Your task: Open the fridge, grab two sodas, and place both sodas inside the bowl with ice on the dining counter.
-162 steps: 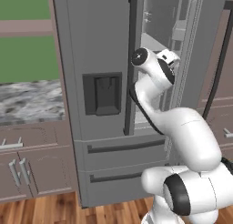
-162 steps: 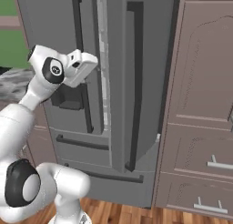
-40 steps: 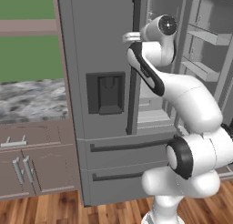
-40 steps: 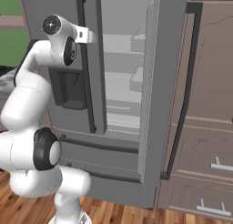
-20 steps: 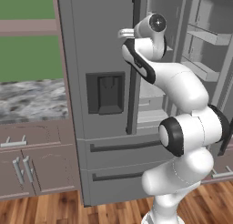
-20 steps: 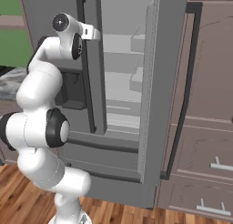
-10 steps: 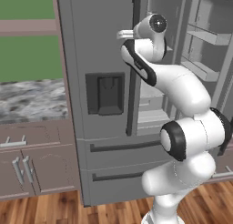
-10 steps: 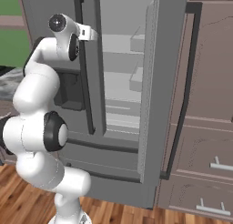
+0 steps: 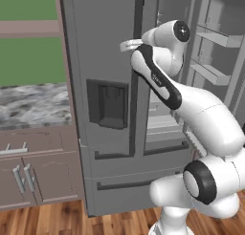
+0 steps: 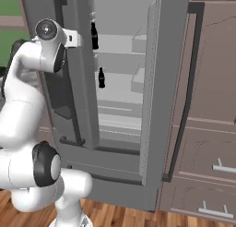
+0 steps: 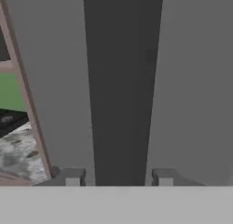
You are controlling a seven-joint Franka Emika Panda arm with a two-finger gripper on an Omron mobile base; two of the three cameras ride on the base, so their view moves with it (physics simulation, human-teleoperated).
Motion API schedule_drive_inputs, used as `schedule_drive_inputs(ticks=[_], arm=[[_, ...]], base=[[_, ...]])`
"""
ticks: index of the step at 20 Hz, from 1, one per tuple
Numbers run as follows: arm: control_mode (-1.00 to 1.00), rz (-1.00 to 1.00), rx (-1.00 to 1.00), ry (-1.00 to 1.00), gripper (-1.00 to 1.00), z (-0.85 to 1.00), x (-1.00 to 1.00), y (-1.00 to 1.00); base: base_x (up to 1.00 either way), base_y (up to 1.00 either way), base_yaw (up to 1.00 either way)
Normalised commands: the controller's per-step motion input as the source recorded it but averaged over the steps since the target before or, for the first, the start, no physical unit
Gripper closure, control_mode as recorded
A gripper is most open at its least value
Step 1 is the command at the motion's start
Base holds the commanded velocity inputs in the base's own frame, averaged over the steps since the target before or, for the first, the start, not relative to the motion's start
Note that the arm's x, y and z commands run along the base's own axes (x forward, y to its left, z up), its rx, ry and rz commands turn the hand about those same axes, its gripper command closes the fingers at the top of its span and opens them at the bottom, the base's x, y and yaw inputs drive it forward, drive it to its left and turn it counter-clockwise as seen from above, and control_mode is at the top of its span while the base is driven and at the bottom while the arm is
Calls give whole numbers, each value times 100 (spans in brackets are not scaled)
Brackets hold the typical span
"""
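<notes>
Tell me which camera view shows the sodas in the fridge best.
The right base view: the right-hand door stands open there, and two dark sodas, one on an upper shelf and one lower, stand in plain sight. In the left base view the arm and the partly open left door hide them. The hand view faces that door's dark handle.

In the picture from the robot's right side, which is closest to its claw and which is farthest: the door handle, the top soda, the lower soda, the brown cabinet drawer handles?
1. The left door's dark handle, right at the gripper.
2. The upper soda, on the high shelf just right of it.
3. The lower soda, one shelf down.
4. The cabinet drawer handles, far right and low.
</notes>
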Motion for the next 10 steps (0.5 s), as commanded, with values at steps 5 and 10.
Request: schedule_drive_inputs(ticks=[5,10], arm=[[-100,24,-4,0,100,-17,-100,55],[-100,22,-16,0,100,-26,-100,95]], base=[[0,0,0],[0,0,0]])
